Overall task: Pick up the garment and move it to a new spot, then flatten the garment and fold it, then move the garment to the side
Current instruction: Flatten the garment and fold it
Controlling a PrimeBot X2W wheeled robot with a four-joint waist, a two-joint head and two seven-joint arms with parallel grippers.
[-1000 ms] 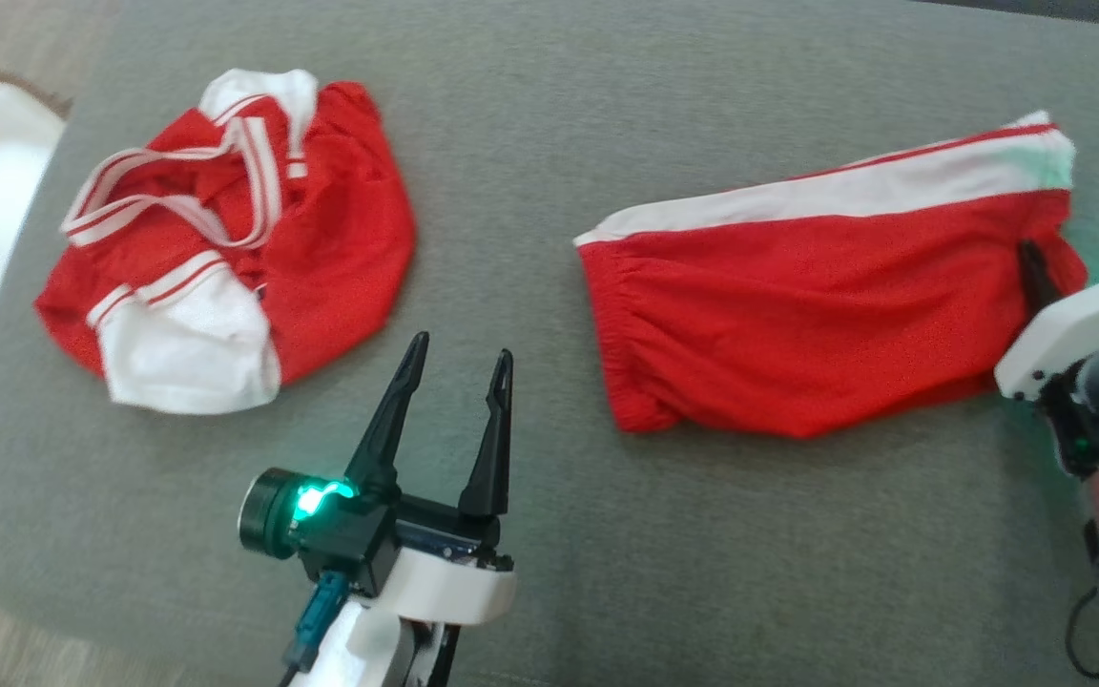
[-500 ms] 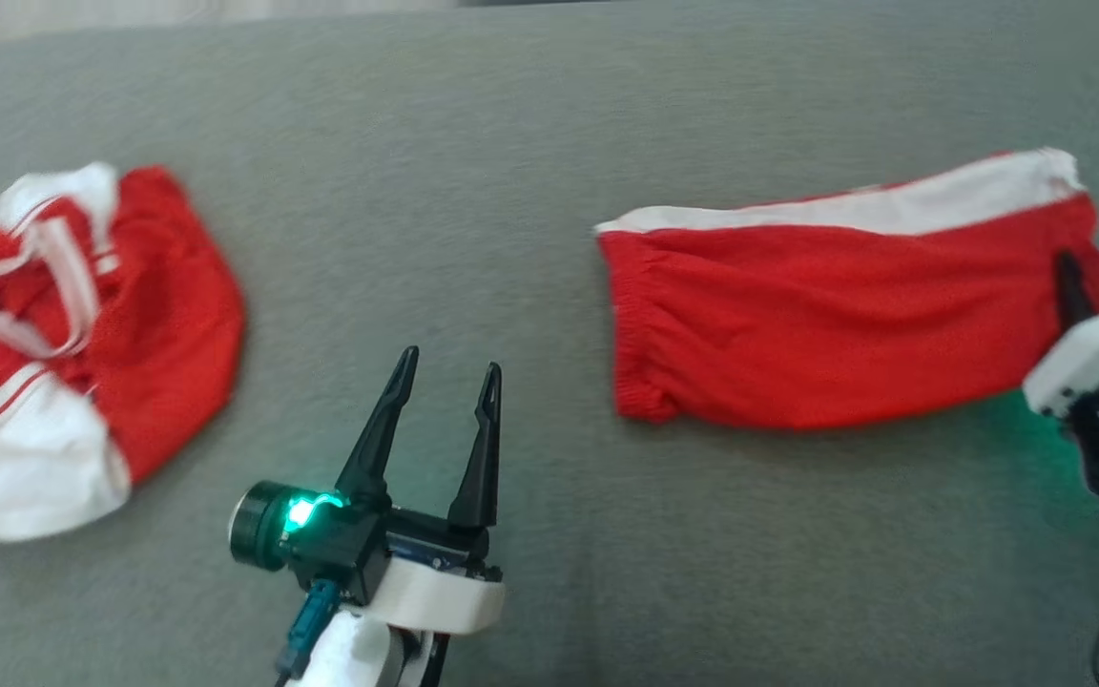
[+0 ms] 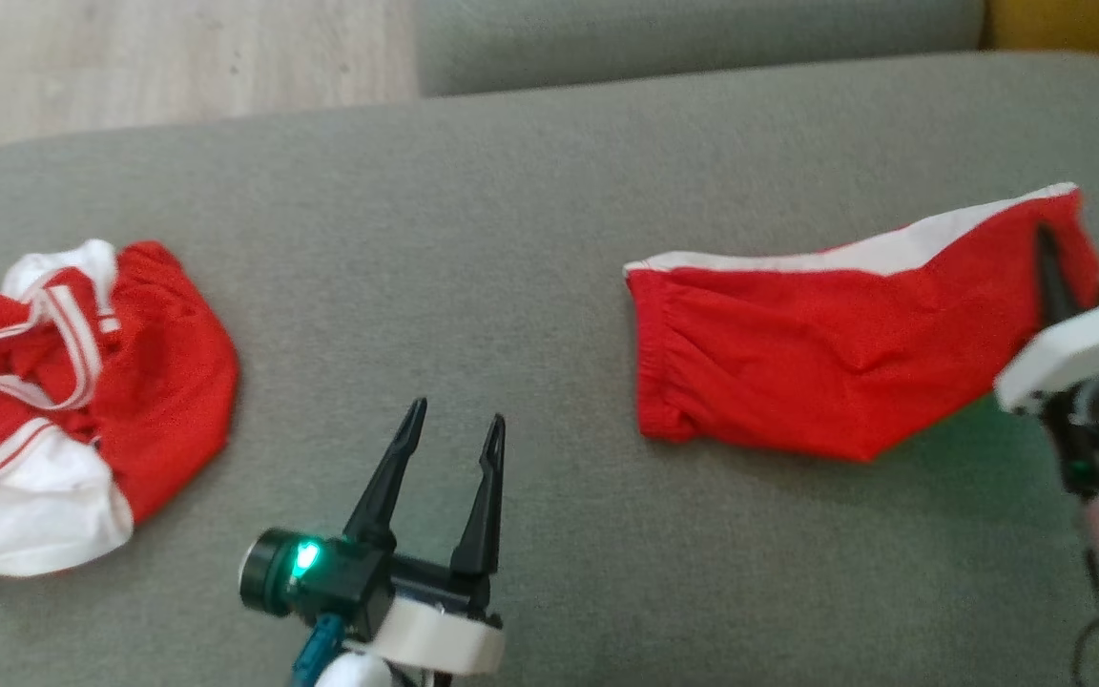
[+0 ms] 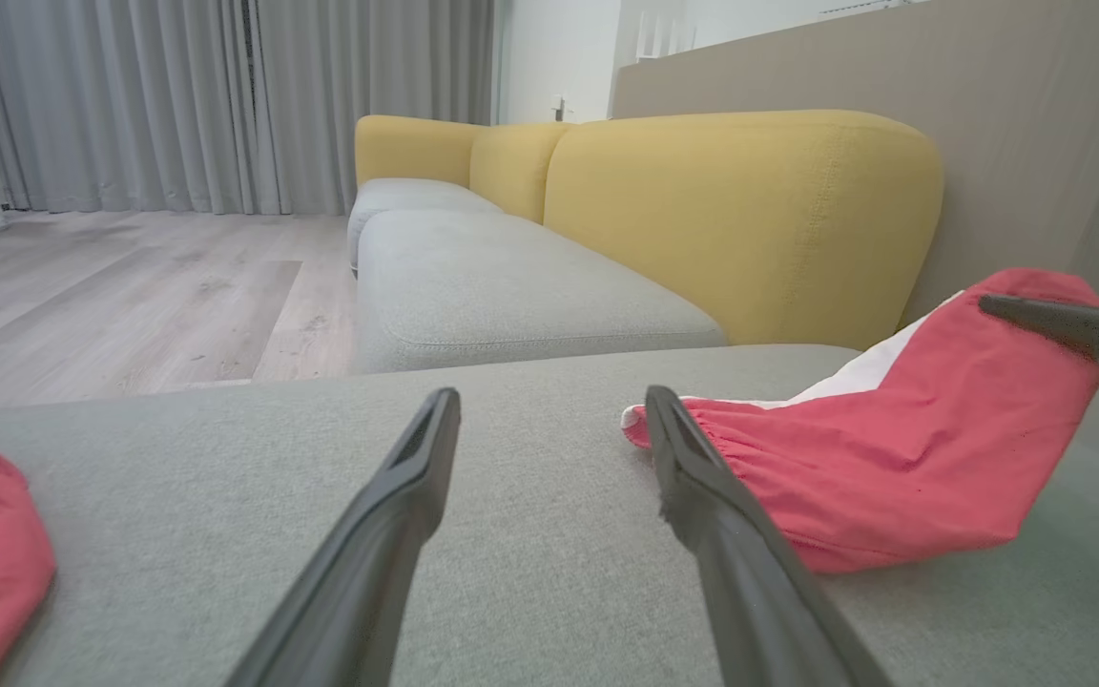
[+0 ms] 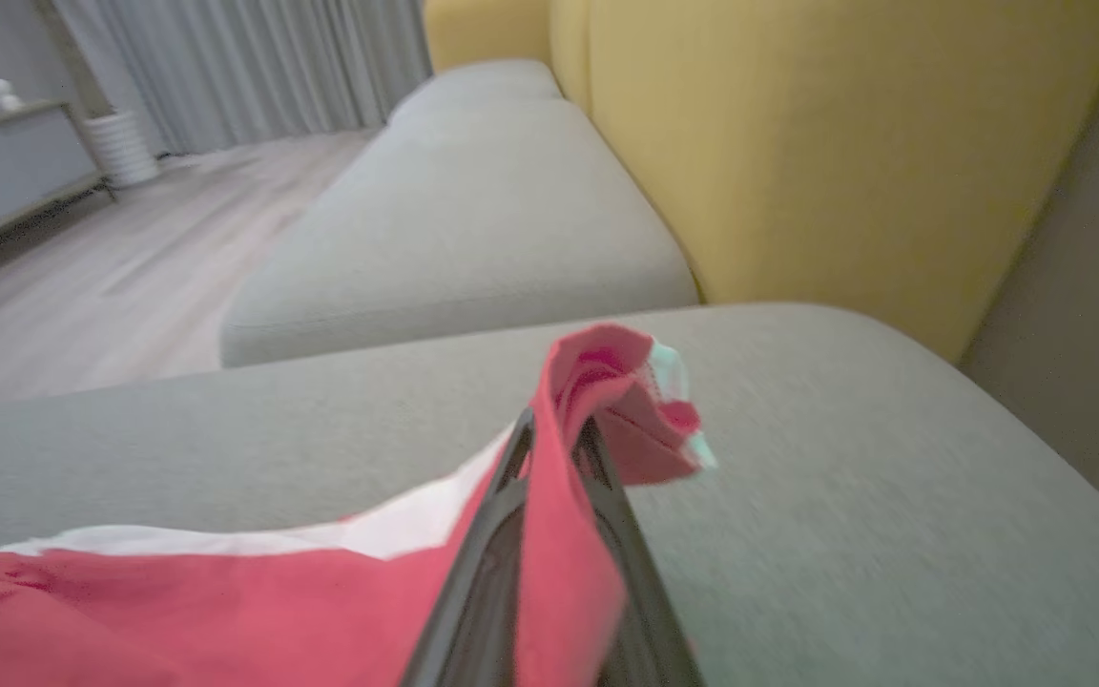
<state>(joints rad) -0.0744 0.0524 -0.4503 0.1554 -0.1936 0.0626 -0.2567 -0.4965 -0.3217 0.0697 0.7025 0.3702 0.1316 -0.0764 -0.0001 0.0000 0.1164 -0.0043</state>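
The right gripper (image 5: 554, 431) is closed on one end of the red shorts (image 3: 798, 372); it should pull slowly and low, so the fold does not open.

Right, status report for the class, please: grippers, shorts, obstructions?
Right gripper shut on red shorts, that end raised off grey cushion. Left gripper open, empty. Crumpled red-and-white garment far left, well apart.

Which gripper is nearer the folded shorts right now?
Right. The right gripper is shut on the shorts' raised right end; the left gripper hangs open over the cushion, left of them, not touching.
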